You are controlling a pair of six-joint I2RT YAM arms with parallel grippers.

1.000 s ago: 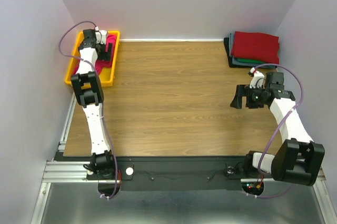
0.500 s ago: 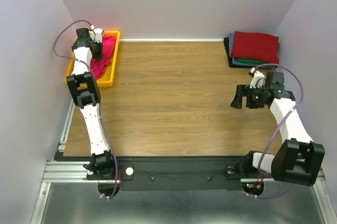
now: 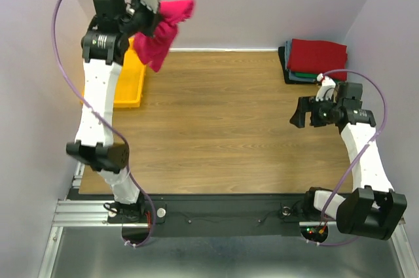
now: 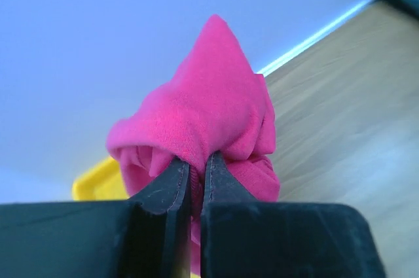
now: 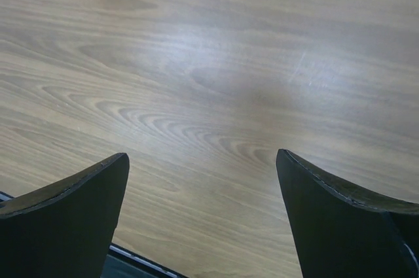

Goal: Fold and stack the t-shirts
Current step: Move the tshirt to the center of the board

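A crimson t-shirt (image 3: 163,29) hangs bunched in the air over the table's far left corner, pinched in my left gripper (image 3: 152,15), which is shut on it. The left wrist view shows the same pink-red cloth (image 4: 209,114) squeezed between both black fingers (image 4: 163,190). A stack of folded t-shirts (image 3: 317,59), dark red on top of teal and black ones, lies at the far right corner. My right gripper (image 3: 300,115) hovers open over bare wood in front of that stack; in its wrist view the gripper (image 5: 203,167) holds nothing.
A yellow plastic tray (image 3: 127,85) sits at the far left edge, partly hidden by my left arm. White walls close in the left, back and right sides. The wooden table (image 3: 216,121) stretches between the tray and the stack.
My left gripper closed on the crimson t-shirt in the tray and lifted it high, up and to the right. The right arm shifted slightly.
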